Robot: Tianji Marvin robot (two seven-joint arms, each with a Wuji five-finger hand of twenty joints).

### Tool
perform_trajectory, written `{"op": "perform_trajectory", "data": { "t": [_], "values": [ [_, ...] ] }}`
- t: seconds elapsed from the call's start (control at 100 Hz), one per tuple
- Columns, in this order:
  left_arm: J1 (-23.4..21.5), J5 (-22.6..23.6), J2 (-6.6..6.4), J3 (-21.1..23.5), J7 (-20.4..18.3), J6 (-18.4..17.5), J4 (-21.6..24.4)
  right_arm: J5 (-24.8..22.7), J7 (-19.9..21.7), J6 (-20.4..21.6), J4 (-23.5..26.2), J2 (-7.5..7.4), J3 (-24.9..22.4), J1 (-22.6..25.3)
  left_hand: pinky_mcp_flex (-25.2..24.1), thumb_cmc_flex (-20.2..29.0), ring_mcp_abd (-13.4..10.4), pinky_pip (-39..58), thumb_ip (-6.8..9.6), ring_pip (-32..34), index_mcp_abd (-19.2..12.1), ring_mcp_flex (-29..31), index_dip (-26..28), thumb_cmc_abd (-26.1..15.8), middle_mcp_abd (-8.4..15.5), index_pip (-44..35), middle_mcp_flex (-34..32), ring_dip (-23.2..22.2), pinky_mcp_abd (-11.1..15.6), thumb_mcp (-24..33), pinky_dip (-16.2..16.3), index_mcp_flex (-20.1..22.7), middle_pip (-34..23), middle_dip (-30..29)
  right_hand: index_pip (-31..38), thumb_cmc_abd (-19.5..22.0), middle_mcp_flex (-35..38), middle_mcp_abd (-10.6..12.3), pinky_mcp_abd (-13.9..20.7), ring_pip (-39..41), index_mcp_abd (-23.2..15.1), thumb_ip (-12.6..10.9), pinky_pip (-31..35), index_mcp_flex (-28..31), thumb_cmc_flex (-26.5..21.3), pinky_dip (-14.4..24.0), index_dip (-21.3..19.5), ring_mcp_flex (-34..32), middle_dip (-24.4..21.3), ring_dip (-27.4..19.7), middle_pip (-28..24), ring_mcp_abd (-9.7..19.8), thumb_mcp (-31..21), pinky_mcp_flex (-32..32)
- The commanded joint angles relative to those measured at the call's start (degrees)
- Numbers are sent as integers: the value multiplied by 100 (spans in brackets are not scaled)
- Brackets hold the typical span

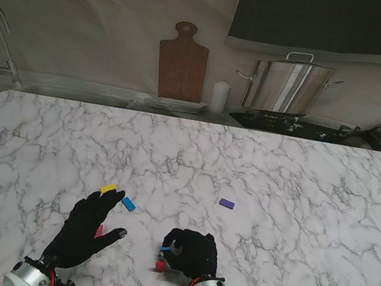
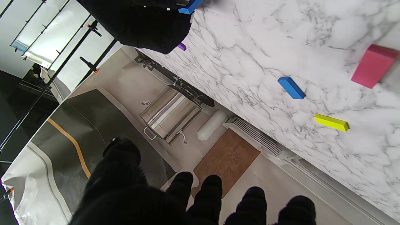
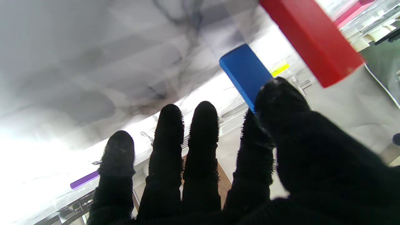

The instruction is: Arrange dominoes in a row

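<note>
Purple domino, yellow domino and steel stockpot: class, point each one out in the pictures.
Flat purple domino (image 1: 226, 203): stand view, middle of its top face.
Long yellow domino (image 2: 331, 122): left wrist view, middle of its broad face.
Shiny steel stockpot (image 1: 286, 87): stand view, middle of its side wall.

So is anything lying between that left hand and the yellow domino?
Nothing visible does. In the stand view the left hand's fingertips overlap the near edge of the yellow domino; the light blue domino lies off to the right.

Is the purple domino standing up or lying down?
Lying down. The purple domino shows its wide face flat on the table.
</note>
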State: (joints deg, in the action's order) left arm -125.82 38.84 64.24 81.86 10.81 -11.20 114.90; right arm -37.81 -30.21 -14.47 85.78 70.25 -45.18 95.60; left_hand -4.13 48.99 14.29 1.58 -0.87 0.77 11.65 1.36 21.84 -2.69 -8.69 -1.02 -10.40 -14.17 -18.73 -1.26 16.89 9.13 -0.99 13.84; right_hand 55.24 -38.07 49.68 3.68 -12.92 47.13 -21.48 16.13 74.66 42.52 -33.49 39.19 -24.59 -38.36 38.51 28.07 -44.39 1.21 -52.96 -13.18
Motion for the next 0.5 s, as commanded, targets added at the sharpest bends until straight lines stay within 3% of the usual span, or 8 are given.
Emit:
{"op": "perform_trajectory", "data": {
  "t": [0.0,0.49],
  "values": [
    [-29,7,10,-7,-60,-8,-2,-17,39,-49,2,-12,1,36,-62,85,-1,19,63,-23,22,-73,75,79,84,-61,201,-3,97,11,77,-157,45,51,61,-32,-88,45,131,57,-337,-163,113,-17,-156,86,26,142,37,50,-102,63,-157,90],
    [-31,4,12,19,-59,-26,3,-41,94,-100,32,-25,8,29,-62,91,-1,20,64,-20,19,-72,75,79,86,-61,200,-6,101,13,78,-156,46,51,-100,-61,-172,65,149,43,-139,-159,100,-505,-109,92,218,188,34,51,-120,75,-175,102]
  ]
}}
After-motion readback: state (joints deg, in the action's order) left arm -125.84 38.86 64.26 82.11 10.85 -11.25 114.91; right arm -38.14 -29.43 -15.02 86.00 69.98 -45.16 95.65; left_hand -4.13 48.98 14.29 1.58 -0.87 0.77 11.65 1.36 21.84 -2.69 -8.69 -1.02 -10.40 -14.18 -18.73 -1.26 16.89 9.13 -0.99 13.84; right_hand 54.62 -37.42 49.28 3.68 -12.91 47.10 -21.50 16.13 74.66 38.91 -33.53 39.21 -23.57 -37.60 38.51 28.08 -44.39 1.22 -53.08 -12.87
